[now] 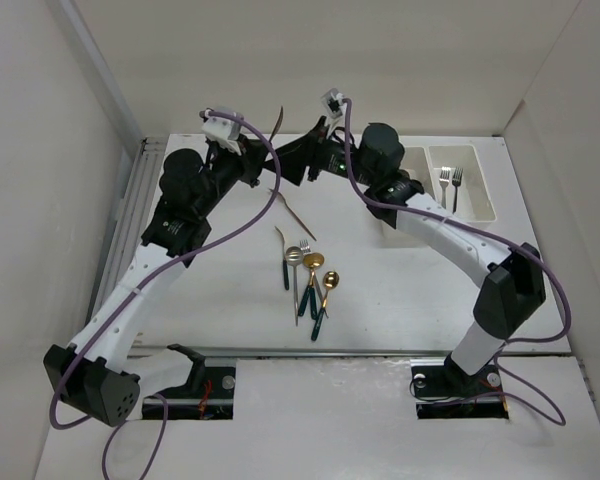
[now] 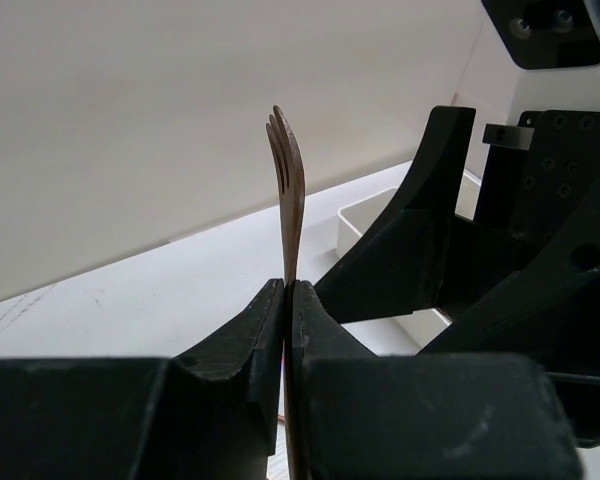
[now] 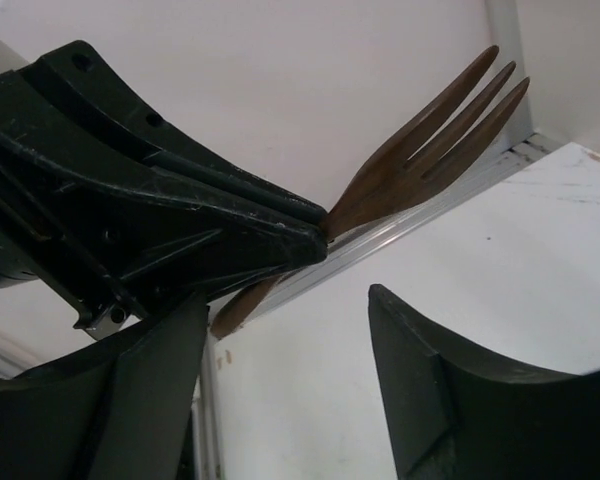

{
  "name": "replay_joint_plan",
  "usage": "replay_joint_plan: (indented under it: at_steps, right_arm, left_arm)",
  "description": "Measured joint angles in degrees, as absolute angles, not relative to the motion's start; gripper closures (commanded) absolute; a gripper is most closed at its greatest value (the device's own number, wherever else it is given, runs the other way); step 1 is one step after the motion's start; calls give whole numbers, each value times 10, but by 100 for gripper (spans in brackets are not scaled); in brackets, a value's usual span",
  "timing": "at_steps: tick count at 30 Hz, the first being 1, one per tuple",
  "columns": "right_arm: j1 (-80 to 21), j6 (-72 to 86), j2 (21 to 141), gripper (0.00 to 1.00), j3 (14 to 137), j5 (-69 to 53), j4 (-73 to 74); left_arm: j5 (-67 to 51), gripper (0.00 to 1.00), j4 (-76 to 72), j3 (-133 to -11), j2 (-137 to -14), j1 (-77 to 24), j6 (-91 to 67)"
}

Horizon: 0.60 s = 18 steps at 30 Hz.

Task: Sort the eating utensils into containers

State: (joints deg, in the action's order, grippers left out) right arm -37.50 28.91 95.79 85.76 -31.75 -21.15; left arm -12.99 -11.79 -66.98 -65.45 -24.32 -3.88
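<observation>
Left wrist: clamps fork (image 2: 288,190) by its handle in tightly closed left gripper (image 2: 288,290), tines upright, raised off table (image 1: 400,290). Right wrist: spreads right gripper (image 3: 285,300) wide, gripping nothing, near that fork's handle end. Top external: shows tray (image 1: 477,216) at far right with two silver forks (image 1: 450,185) in right compartment, loose utensils (image 1: 305,280) lying mid-table.

A: What is the brown fork (image 2: 286,170) doing?
B: It is standing upright, tines up, with the left gripper (image 2: 288,292) pinching its handle.
A: And the others?
B: Two silver forks (image 1: 450,181) are lying in the tray's (image 1: 480,214) right half. A copper piece (image 1: 295,213) is lying alone mid-table. Gold spoons (image 1: 313,262) with green handles and a silver spoon (image 1: 294,257) are lying together nearby.
</observation>
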Motion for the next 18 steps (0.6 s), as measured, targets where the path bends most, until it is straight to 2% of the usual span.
replay_joint_plan:
  at_steps: [18]
  right_arm:
    - [-393,384,1014,34,858,-331,-263]
  left_arm:
    - [-115,100,-136,-668,-654,-241,-37]
